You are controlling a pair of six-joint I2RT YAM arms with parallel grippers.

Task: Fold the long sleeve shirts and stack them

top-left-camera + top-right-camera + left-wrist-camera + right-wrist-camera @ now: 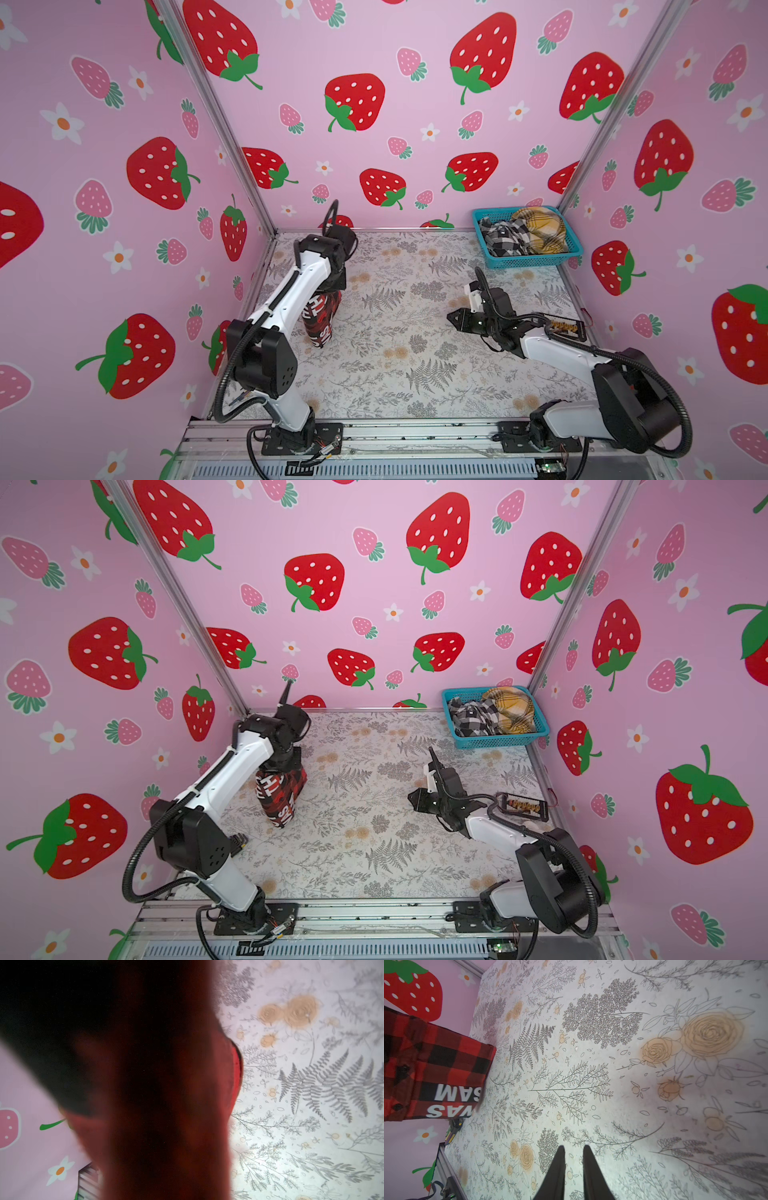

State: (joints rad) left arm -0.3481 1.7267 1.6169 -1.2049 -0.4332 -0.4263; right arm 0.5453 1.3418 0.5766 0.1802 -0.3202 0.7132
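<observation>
Gripping the red shirt (pixel 326 320) at frame left, my left gripper (pixel 333 287) already had it lifted; my right gripper (pixel 574 1148) hung slightly parted, empty.

We see a left arm (pixel 286 291) and a right arm (pixel 557 349) built of white link shells between black joint housings, each trailed by a ribbed black cable conduit (pixel 126 875) and bolted to a black base plate (pixel 332 433), the right gripper (pixel 574 1147) ending in black tapered fingers (pixel 558 1172)
</observation>
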